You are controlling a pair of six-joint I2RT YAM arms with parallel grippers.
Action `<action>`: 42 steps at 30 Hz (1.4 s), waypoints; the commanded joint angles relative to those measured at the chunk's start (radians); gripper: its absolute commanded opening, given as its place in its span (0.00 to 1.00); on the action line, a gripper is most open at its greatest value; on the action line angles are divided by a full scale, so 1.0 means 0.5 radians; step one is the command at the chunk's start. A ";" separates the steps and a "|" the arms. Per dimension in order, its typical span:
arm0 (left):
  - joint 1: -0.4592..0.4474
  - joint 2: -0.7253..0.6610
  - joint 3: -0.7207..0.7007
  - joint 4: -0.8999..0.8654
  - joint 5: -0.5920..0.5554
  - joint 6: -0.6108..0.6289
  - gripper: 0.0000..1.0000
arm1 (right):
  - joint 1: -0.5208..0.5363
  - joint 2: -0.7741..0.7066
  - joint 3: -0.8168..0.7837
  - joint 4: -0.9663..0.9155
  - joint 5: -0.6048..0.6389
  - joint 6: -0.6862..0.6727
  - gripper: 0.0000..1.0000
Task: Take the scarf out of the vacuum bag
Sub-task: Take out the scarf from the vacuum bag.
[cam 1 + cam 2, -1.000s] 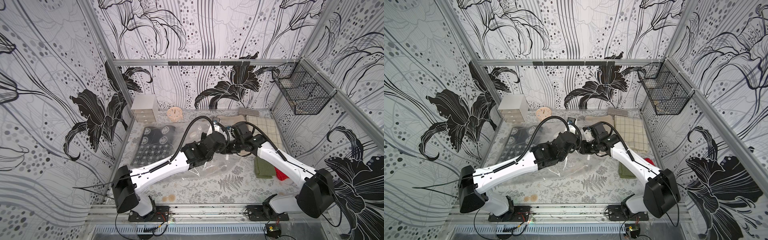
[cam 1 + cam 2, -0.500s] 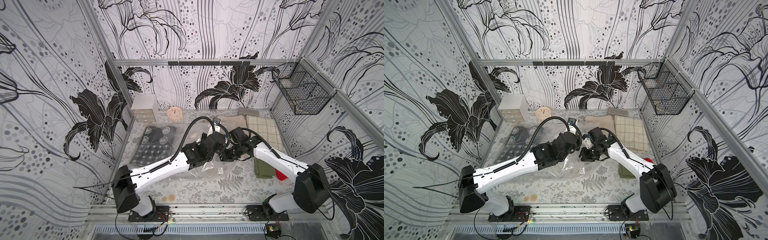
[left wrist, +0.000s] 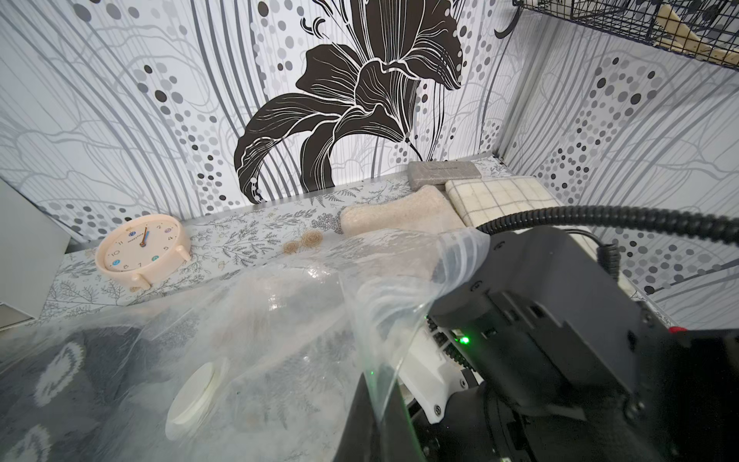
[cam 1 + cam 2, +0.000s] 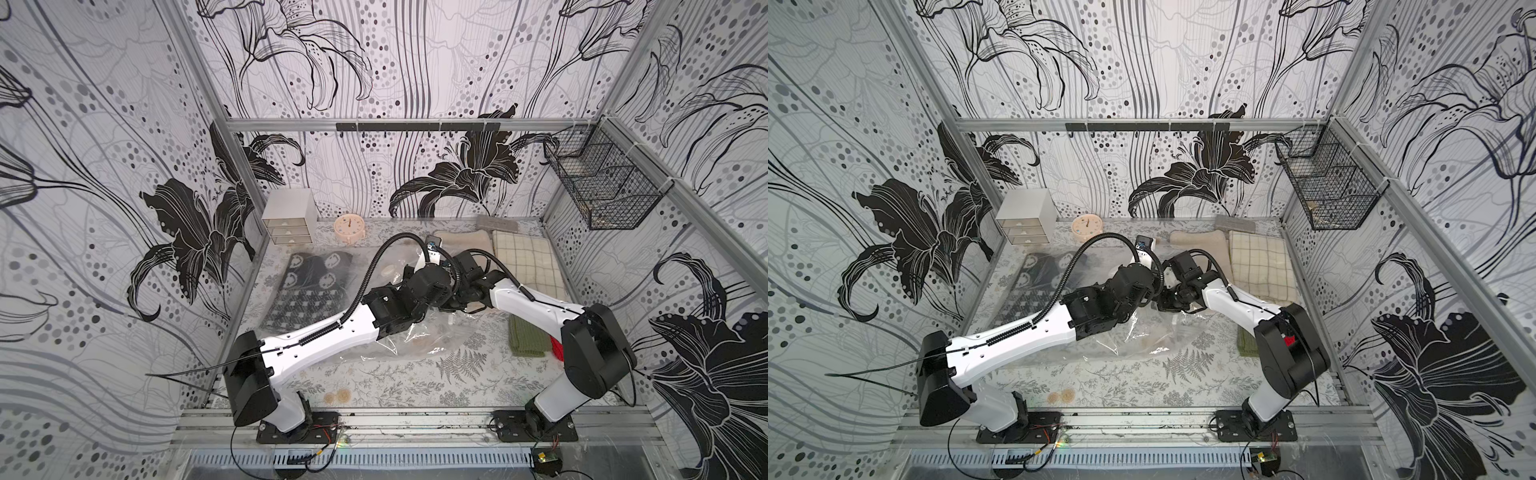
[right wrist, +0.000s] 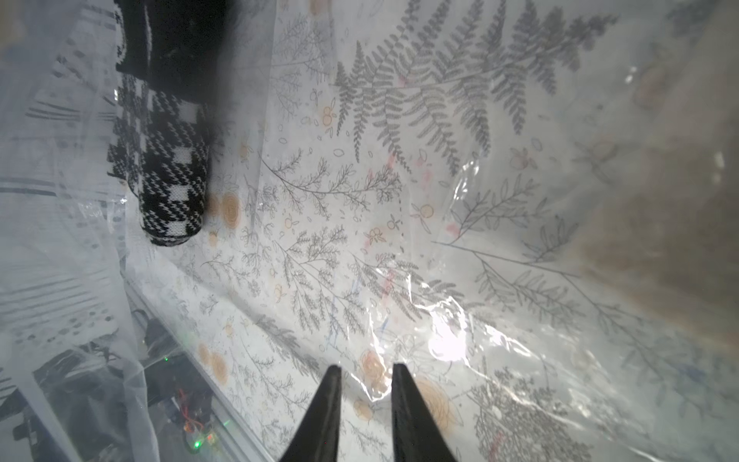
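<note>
Now our right claw (image 5: 366, 370) has dipped into the big clear crinkly plastic vacuum bag (image 4: 415, 338).
On the left, the black-and-white knitted scarf (image 4: 307, 291) lies inside the bag. Our left claw (image 3: 374, 416) pinches the bag's edge up. Our right claw, fingers a little apart and empty, can reach for the scarf next.

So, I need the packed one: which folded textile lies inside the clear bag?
The black-and-white knitted scarf, seen through the vacuum bag; the beige cloth, checked cloth and green cloth lie bare outside it.
</note>
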 commanded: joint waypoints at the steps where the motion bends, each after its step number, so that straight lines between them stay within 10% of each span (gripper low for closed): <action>1: -0.011 -0.030 0.021 0.114 -0.006 0.029 0.00 | -0.003 0.061 0.007 0.212 -0.091 0.059 0.25; 7: -0.012 -0.044 0.028 0.123 -0.021 0.061 0.00 | 0.042 0.191 -0.012 0.110 -0.422 -0.022 0.25; 42: -0.023 -0.258 0.010 0.476 0.417 0.092 0.00 | 0.177 0.634 0.219 0.646 -0.578 0.472 0.34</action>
